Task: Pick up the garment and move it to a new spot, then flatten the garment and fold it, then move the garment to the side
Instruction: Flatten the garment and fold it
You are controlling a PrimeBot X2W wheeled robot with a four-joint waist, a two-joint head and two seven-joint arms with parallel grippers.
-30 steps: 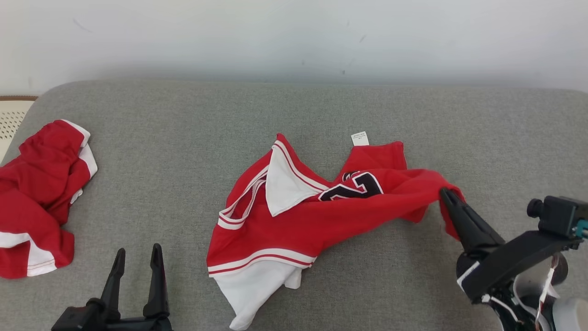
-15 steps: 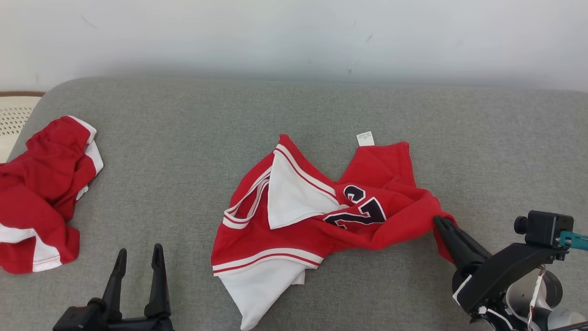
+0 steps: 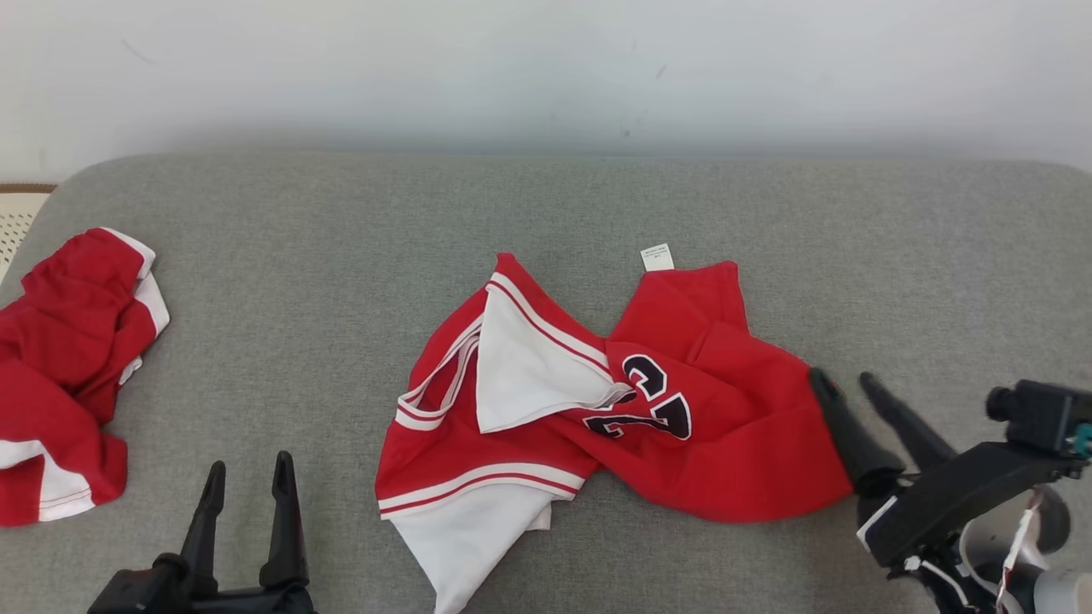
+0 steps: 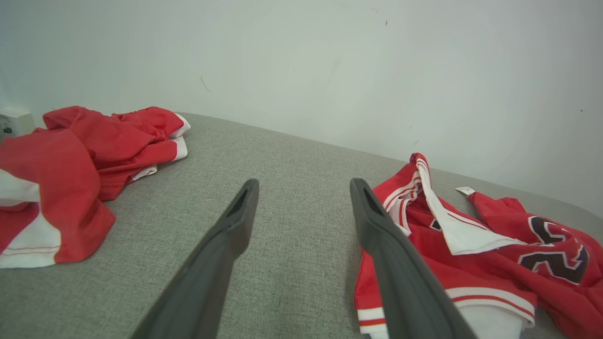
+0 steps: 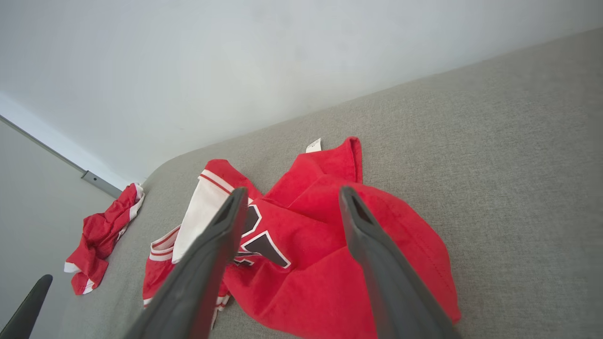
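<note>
The garment (image 3: pixel 614 401) is a red jersey lying crumpled in the middle of the grey cushion (image 3: pixel 341 256). Its black numerals (image 3: pixel 653 401) face up, a white side panel is folded over its left half, and a small white label (image 3: pixel 657 257) sticks out at its far edge. My right gripper (image 3: pixel 845 378) stands open at the jersey's right edge, its left finger above the cloth and nothing between the fingers. In the right wrist view the garment (image 5: pixel 306 273) lies under the open right gripper (image 5: pixel 293 189). My left gripper (image 3: pixel 248 463) rests open at the lower left, apart from the garment (image 4: pixel 471 263).
A smaller red garment with white panels (image 3: pixel 60 375) lies bunched at the cushion's left end. A cream perforated object (image 3: pixel 17 222) sits beyond that end. A pale wall runs along the cushion's back. Bare cushion lies to the right of the jersey and behind it.
My right gripper has opened and let go of the jersey's right edge. The lifted, stretched cloth has dropped onto the cushion. The left gripper has stayed put; the camera shifted slightly.
</note>
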